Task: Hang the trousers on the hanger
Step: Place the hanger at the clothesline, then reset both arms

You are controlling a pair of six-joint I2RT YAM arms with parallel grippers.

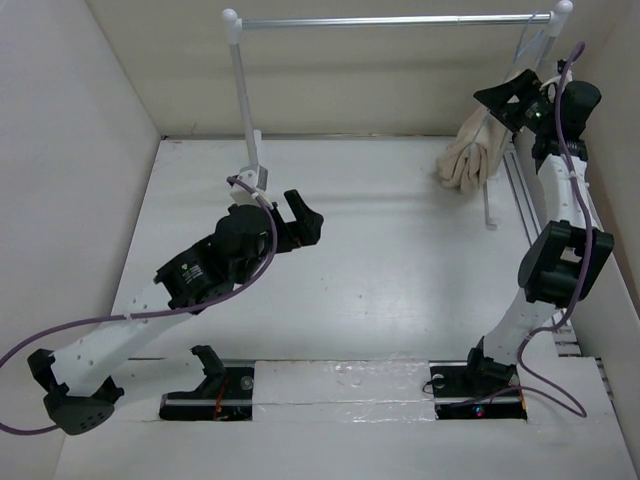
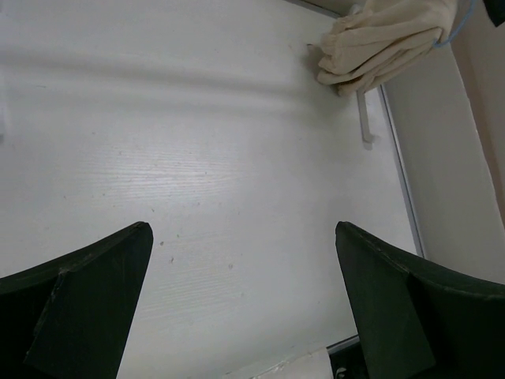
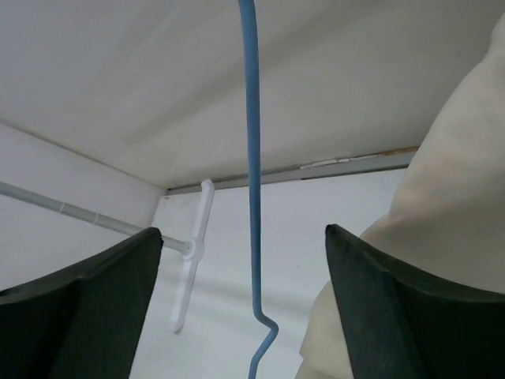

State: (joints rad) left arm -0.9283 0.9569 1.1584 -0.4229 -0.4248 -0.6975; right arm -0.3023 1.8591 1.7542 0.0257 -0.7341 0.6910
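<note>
The beige trousers hang folded in a bunch at the back right, draped on the thin blue-grey hanger, which hangs at the right end of the rack's bar. My right gripper is raised beside them. In the right wrist view it is open, and the hanger's wire runs down between the fingers without touching either. The trousers fill that view's right side. My left gripper hovers open and empty over the table's middle left. The left wrist view shows the gripper open, the trousers far off.
The clothes rack has white posts and a silver bar across the back. Its left post stands just behind my left arm. Its white foot lies on the table. Walls close in on the left, back and right.
</note>
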